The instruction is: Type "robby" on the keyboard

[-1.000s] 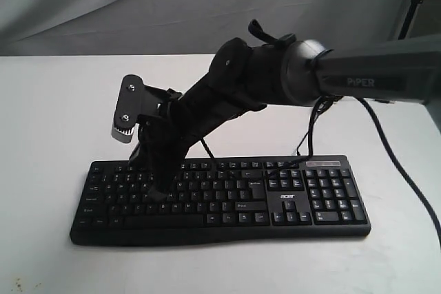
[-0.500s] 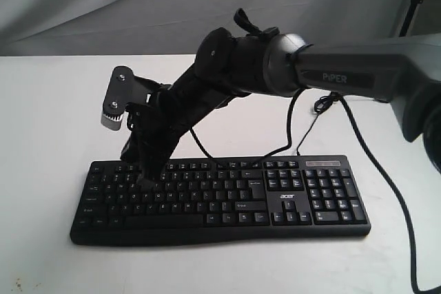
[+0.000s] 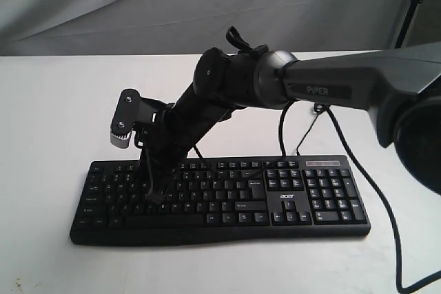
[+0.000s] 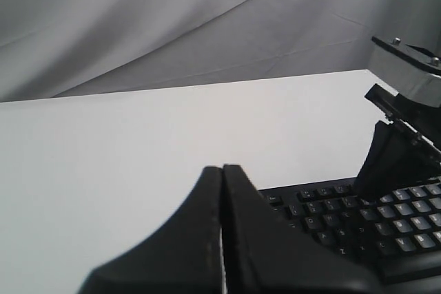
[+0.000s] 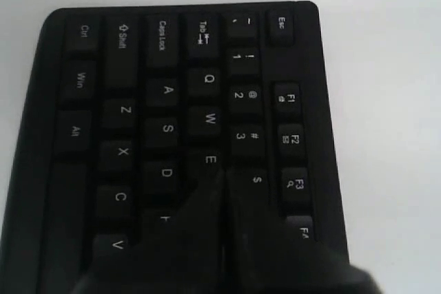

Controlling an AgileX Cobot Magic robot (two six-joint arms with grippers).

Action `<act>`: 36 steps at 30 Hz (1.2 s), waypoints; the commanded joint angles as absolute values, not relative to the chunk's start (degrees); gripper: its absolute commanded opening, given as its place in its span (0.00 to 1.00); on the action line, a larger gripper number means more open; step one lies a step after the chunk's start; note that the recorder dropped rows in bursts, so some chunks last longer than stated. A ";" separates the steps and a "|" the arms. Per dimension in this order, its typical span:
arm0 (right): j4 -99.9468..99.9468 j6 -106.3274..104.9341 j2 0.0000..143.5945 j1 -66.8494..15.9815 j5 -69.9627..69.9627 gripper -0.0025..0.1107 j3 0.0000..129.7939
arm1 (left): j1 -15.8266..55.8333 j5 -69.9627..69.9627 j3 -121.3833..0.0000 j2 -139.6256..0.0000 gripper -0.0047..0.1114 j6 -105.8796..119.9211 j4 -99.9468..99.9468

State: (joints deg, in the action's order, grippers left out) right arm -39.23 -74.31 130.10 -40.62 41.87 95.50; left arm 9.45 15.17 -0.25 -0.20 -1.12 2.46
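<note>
My right gripper (image 3: 156, 195), fingers pinched shut into one point, hangs over the left half of the keyboard (image 3: 303, 201), which lies lengthwise across the white table (image 3: 55, 115), tip just past the E key (image 5: 210, 160), nearer than my closed left gripper (image 4: 222, 173).

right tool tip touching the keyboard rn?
Cannot tell. In the exterior view the right tool overlaps the keyboard letter keys, but the right wrist view looks down its length, hiding any gap.
</note>
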 commanded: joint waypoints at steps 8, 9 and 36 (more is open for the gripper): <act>-39.29 -74.10 130.25 -42.15 41.04 0.02 95.84 | 9.82 14.86 0.00 0.00 0.04 -1.28 2.74; -38.68 -73.49 130.25 -42.15 41.04 0.02 95.84 | 9.82 14.86 0.00 0.00 0.04 -1.28 2.74; -35.95 -70.00 130.35 -42.15 40.07 0.02 95.84 | 9.82 14.86 0.00 0.00 0.04 -1.28 2.74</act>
